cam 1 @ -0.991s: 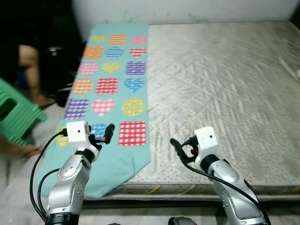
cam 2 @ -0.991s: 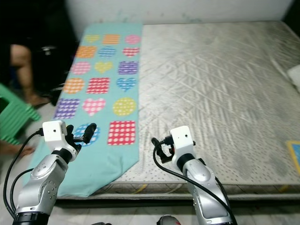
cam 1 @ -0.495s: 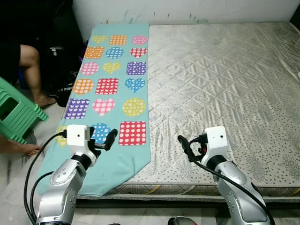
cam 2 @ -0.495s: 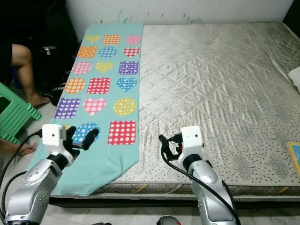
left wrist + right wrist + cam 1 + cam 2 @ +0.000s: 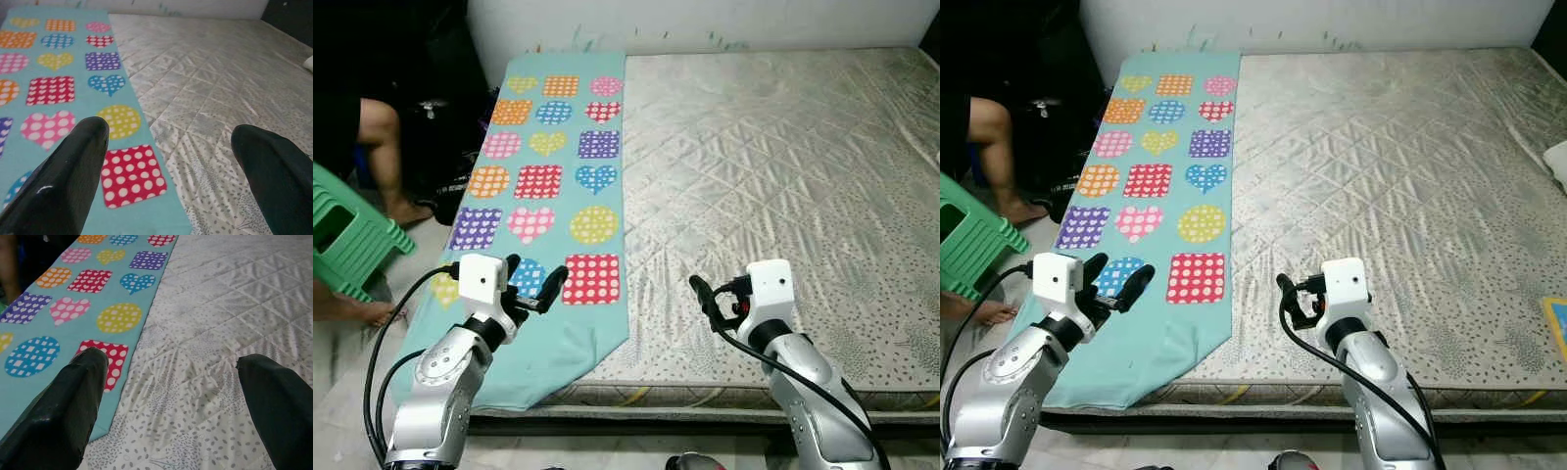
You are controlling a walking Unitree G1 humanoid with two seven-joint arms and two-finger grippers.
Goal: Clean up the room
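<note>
A bare grey mattress (image 5: 783, 186) carries a teal blanket (image 5: 548, 196) with coloured hearts and dots along its left side. The left gripper (image 5: 536, 282) hovers open above the blanket's near end. The right gripper (image 5: 703, 297) hovers open above the mattress's near edge.

From the head, we look forward and down across a bare mattress (image 5: 773, 166), its far edge at twelve o'clock; the two eye views share the whole scene, slightly offset sideways. Our left wrist camera sits low over the near edge, sighting between the left gripper (image 5: 171, 171) fingers toward the patterned sheet (image 5: 58, 93). Our right wrist camera looks likewise past the right gripper (image 5: 176, 406). Both wrist views share the sheet's red dotted square.
</note>
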